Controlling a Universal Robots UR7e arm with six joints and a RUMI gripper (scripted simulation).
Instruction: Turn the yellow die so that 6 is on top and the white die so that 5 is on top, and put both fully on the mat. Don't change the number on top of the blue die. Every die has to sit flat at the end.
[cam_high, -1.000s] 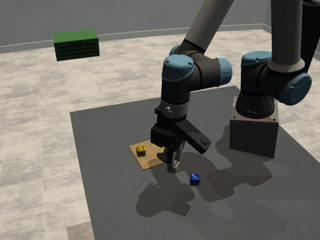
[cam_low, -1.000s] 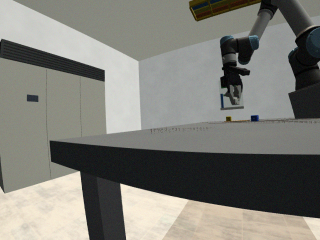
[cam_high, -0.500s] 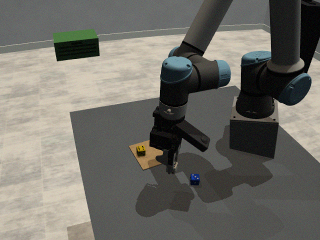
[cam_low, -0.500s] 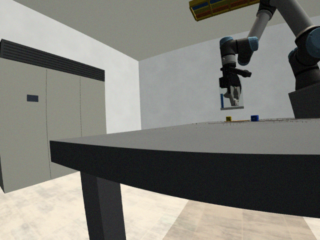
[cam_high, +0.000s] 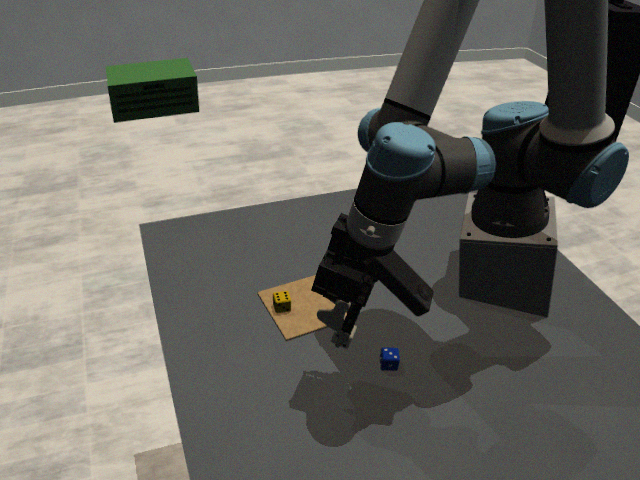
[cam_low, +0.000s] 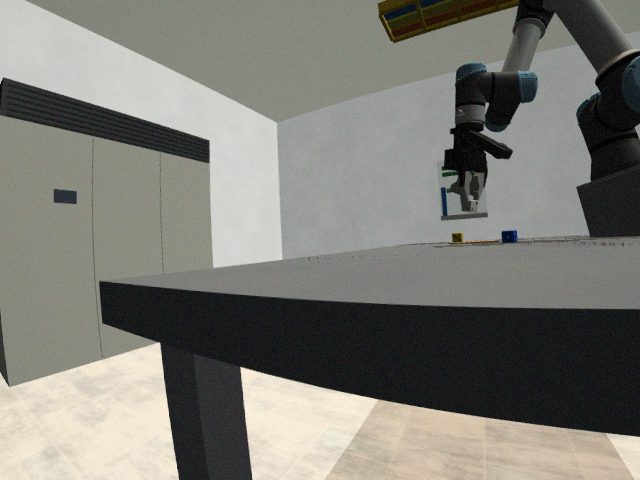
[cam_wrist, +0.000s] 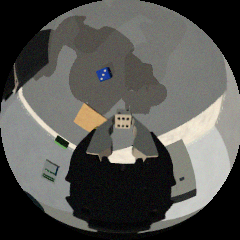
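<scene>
- While the top view shows a dark grey table (cam_high: 217, 361) (cam_low: 361, 284) (cam_wrist: 185, 75) on a pale mottled floor (cam_high: 62, 217) (cam_low: 289, 423), a plain grey wall (cam_high: 289, 31) closes off the room behind.
- Same view: a green box (cam_high: 152, 72) stands beyond the table; its contents cannot be seen.
- Same view: the yellow die (cam_high: 282, 301) (cam_low: 457, 237) sits flat on the tan mat (cam_high: 305, 320) (cam_low: 480, 241) (cam_wrist: 90, 118), six on top, wholly within the visible edges.
- Same view: the blue die (cam_high: 389, 359) (cam_low: 509, 236) (cam_wrist: 104, 74) sits flat on the table off the mat, three on top.
- Same view: the gripper (cam_high: 341, 335) (cam_low: 473, 202) (cam_wrist: 123, 116) leans, pinching the white die (cam_high: 336, 337) (cam_low: 473, 205) (cam_wrist: 123, 120) near the mat.
- Exterior view: a grey cabinet (cam_low: 129, 232), shut, stands against a white wall; a yellow rack (cam_low: 449, 15) with blue and red parts hangs overhead.
- Same view: the white die is clear above the table, between the fingertips, which point down.
- Wrist view: the white die turns its six face toward the camera; its sides look equal, a cube. Its upward number cannot be told.
- Same view: the yellow die is out of sight; the blue die again reads three.

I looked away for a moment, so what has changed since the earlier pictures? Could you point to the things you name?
In the top view, the wrist swung right, toward the base, leaving the pincer (cam_high: 342, 333) (cam_low: 472, 199) (cam_wrist: 123, 116) more tilted. It still grips the white die (cam_high: 341, 339) (cam_low: 473, 205) (cam_wrist: 123, 120). The yellow die (cam_high: 282, 302) (cam_low: 457, 237) and blue die (cam_high: 389, 359) (cam_low: 509, 236) (cam_wrist: 104, 74) stayed put.
</scene>
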